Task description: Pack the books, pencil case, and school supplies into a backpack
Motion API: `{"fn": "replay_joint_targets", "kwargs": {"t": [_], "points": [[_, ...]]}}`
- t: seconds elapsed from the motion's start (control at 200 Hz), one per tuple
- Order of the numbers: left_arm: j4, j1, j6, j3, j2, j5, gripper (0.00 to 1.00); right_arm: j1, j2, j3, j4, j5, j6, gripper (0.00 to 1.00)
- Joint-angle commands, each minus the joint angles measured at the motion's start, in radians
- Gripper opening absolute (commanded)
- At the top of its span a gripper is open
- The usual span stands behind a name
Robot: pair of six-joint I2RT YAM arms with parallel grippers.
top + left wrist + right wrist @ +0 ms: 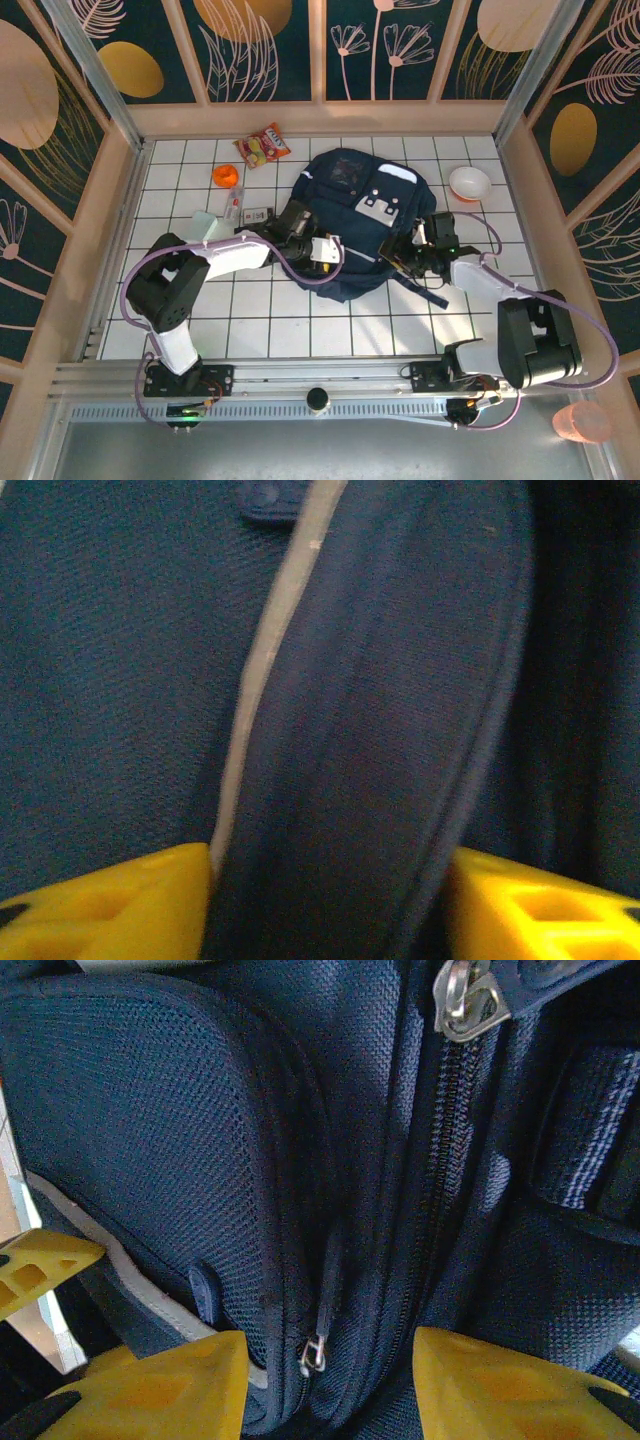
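One backpack (350, 205), navy with white-grey patches, lying mid-bench (300, 320); two grippers at its near side, one on each flank.

Left gripper (333, 252) at the backpack's (120, 660) near-left edge; seen from the left wrist, two yellow fingers (110, 905) with one fold of navy fabric and one pale stripe (262, 670) filling the gap between them, touching both; half-open around it, cannot tell whether truly clamped.

Right gripper (408, 255) at the near-right edge; seen from the right wrist, fingers (150, 1385) partly closed and gripping a seamed ridge of the backpack (150, 1120); two zip pulls there, one large metal pull (470, 1000) up top, one small pull (315, 1353) low between the fingers.

Left of the backpack, three small pale items close together: one slim pencil case (236, 203), one grey-white gadget (257, 214), one bluish-white piece (205, 224).

Farther back, one orange round object (225, 175); one red-orange snack packet (263, 146); one white bowl (469, 183) at the right.
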Motion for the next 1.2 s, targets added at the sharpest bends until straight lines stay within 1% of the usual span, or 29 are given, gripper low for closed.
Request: {"fn": "replay_joint_targets", "kwargs": {"t": [0.0, 0.075, 0.125, 0.145, 0.205, 0.225, 0.345, 0.445, 0.525, 0.601, 0.686, 0.781, 0.911, 0.976, 0.996, 1.061, 1.196], "points": [[0.067, 0.004, -0.041, 0.013, 0.034, -0.068, 0.45, 0.002, -0.004, 0.036, 0.020, -0.027, 0.009, 0.47], [0.093, 0.004, -0.064, 0.008, 0.005, -0.041, 0.24, -0.005, -0.054, 0.038, 0.000, -0.018, 0.010, 0.47], [0.130, 0.004, -0.083, -0.014, -0.029, -0.023, 0.05, -0.016, -0.095, 0.034, -0.013, -0.014, 0.014, 0.48], [0.144, 0.004, -0.094, -0.024, -0.043, -0.020, 0.00, -0.023, -0.111, 0.032, -0.022, -0.014, 0.013, 0.48], [0.160, 0.004, -0.129, -0.034, -0.071, -0.010, 0.00, -0.049, -0.153, 0.027, -0.041, -0.025, 0.017, 0.48], [0.156, 0.005, -0.142, -0.033, -0.104, -0.006, 0.00, -0.059, -0.165, 0.025, -0.044, -0.033, 0.018, 0.49], [0.102, 0.004, -0.215, 0.012, -0.164, 0.029, 0.00, -0.080, -0.214, 0.038, -0.049, -0.077, 0.012, 0.49], [0.092, 0.004, -0.260, 0.035, -0.207, 0.027, 0.00, -0.079, -0.265, 0.079, -0.070, -0.016, -0.029, 0.48], [0.094, 0.004, -0.266, 0.037, -0.238, -0.001, 0.00, -0.083, -0.289, 0.116, -0.103, 0.043, -0.117, 0.49], [0.094, 0.006, -0.261, 0.037, -0.264, -0.024, 0.00, -0.089, -0.285, 0.154, -0.141, 0.098, -0.246, 0.50], [0.082, 0.009, -0.245, 0.035, -0.290, -0.027, 0.00, -0.092, -0.282, 0.155, -0.136, 0.165, -0.446, 0.51], [0.081, 0.023, -0.225, 0.020, -0.319, 0.000, 0.00, -0.106, -0.273, 0.127, -0.083, 0.172, -0.671, 0.51], [0.130, 0.060, -0.253, -0.012, -0.347, 0.052, 0.00, -0.131, -0.251, 0.085, -0.015, 0.157, -0.948, 0.53], [0.147, 0.075, -0.270, -0.021, -0.355, 0.080, 0.00, -0.149, -0.222, 0.077, -0.021, 0.111, -1.109, 0.53], [0.153, 0.079, -0.273, -0.024, -0.357, 0.085, 0.00, -0.156, -0.203, 0.077, -0.028, 0.086, -1.175, 0.52], [0.168, 0.084, -0.280, -0.034, -0.360, 0.100, 0.00, -0.188, -0.148, 0.092, -0.064, 0.014, -1.317, 0.52], [0.179, 0.089, -0.274, -0.037, -0.355, 0.125, 0.00, -0.252, 0.008, 0.192, -0.159, -0.134, -1.482, 0.51]]}}
